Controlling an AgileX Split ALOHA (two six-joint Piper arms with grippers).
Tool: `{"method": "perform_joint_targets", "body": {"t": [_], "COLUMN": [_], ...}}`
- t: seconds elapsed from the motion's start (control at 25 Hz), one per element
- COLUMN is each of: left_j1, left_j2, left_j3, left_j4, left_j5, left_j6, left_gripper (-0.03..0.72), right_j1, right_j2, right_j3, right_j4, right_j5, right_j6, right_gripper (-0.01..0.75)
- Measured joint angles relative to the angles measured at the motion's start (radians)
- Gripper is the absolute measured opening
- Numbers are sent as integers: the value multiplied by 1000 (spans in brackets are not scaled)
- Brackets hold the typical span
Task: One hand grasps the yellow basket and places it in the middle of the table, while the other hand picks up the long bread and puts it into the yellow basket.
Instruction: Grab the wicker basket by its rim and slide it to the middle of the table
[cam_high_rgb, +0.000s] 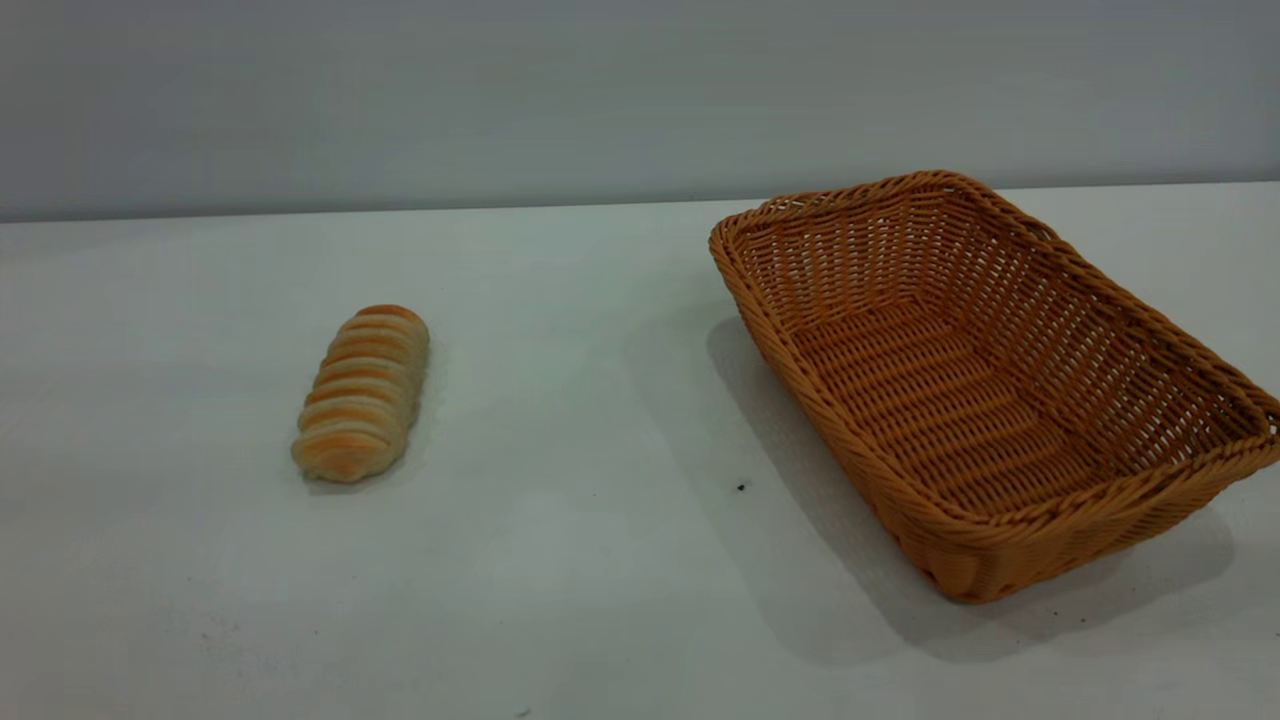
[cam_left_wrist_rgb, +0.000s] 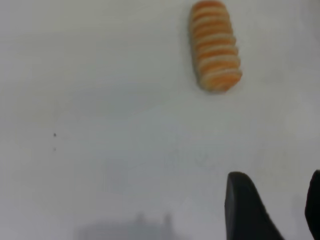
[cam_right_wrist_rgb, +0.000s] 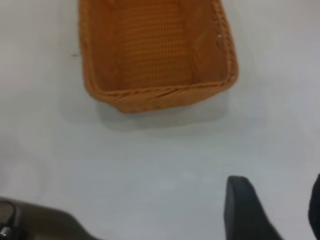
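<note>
I am hovering my left gripper (cam_left_wrist_rgb: 274, 210) and right gripper (cam_right_wrist_rgb: 274, 210), fingers spread and grasping nothing, apart from the long bread (cam_high_rgb: 362, 392) and the yellow basket (cam_high_rgb: 1000, 520) by the table's (cam_high_rgb: 600, 560) right edge.

White table (cam_high_rgb: 600, 600), long bread (cam_high_rgb: 362, 392) left, yellow basket (cam_high_rgb: 985, 540) right

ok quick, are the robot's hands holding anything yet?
Left gripper: open, empty, above the table, apart from the long bread.
Right gripper: open, empty, short of the yellow basket.
</note>
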Motion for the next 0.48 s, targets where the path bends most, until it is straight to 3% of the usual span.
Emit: {"method": "perform_joint_targets", "body": {"t": [0.28,0.48], "left_j1": [0,0], "left_j2": [150,182], "left_j3": [-7,-59], "left_j4": [-126,-287], "left_j5": [-43,-48], "left_j6": [25,186], "left_gripper": [365,365], "right_j1": [0,0], "right_j2": [349,597], "right_j3": [0,0], "right_j4": [-9,-9], "right_j5": [-222,-406], "right_j6": [41,162], "right_gripper": [456,501]}}
